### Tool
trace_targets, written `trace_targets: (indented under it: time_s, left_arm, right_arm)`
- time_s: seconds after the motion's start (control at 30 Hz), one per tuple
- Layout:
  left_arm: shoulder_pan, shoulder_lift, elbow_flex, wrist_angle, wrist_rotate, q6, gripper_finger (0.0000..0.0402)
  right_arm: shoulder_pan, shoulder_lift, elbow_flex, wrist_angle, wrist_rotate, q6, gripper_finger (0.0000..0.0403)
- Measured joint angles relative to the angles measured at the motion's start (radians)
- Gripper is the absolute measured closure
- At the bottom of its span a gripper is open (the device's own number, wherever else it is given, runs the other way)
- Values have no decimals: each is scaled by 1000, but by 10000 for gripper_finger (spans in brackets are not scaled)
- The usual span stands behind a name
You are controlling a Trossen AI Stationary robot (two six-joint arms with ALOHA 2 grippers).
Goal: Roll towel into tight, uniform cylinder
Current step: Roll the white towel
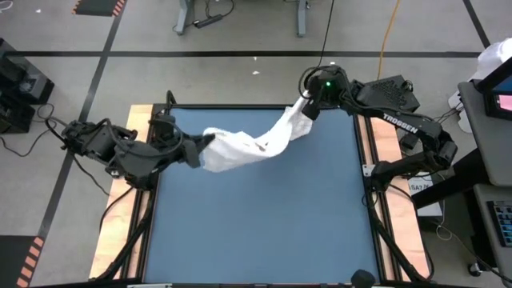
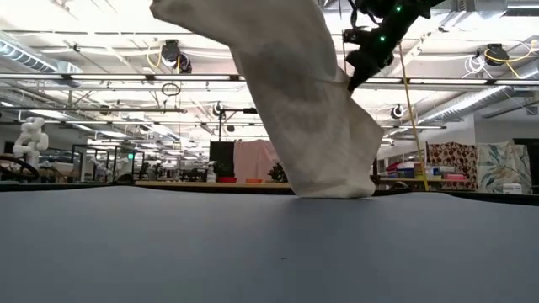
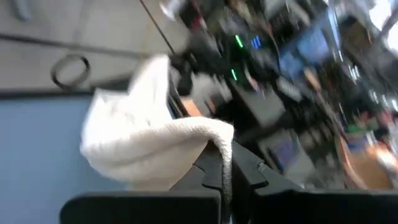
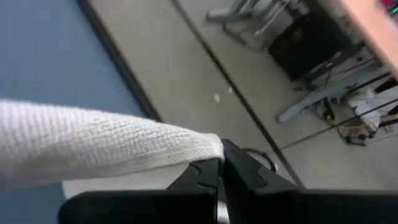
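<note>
Towel: the white towel (image 1: 254, 144) hangs stretched between the two arms over the far half of the blue table (image 1: 264, 224), running from about 10 o'clock up toward 1 o'clock of the table top.
Shape of towel: a loose, sagging band, bunched at both ends; no roll or cylinder shows anywhere.
Contact with table: in the low view the lowest fold of the towel (image 2: 333, 181) touches the table, the rest is lifted.
Left gripper: the left gripper (image 1: 202, 147), at the 10 o'clock end, is clamped tight on one end of the cloth; the wrist view shows the cloth (image 3: 149, 149) draped over its closed fingers.
Right gripper: the right gripper (image 1: 304, 106), near the far edge at 1 o'clock, is pinched tight on the other end; the cloth (image 4: 106, 149) leads straight into its tips.
Done: the towel is picked up and held at both ends.
Left to do: judged from this, laying it flat and smooth, then all of the rolling; the task looks barely started.
</note>
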Motion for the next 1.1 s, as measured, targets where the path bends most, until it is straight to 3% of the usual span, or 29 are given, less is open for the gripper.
trace_targets:
  time_s: [0.17,0.27,0.37,0.5,0.67,0.83,0.93,1.1]
  left_arm:
    - [80,0,0,96,-243,103,398]
    - [158,0,0,249,-276,273,398]
    - [236,2,0,477,-210,528,398]
    - [321,12,0,758,23,743,398]
    - [334,11,0,816,248,685,398]
    - [298,12,0,654,443,511,398]
    - [276,25,0,514,473,376,398]
    - [243,53,-2,323,482,271,398]
  right_arm:
    - [-50,16,0,231,4,6,403]
    - [-87,27,0,365,-3,7,403]
    - [-121,27,0,478,-69,7,403]
    - [-153,27,26,485,-192,87,403]
    - [-156,14,62,294,-274,147,403]
    - [-156,-9,65,58,-418,210,402]
    - [-155,-6,64,-112,-495,228,402]
    - [-148,-7,64,-298,-516,225,402]
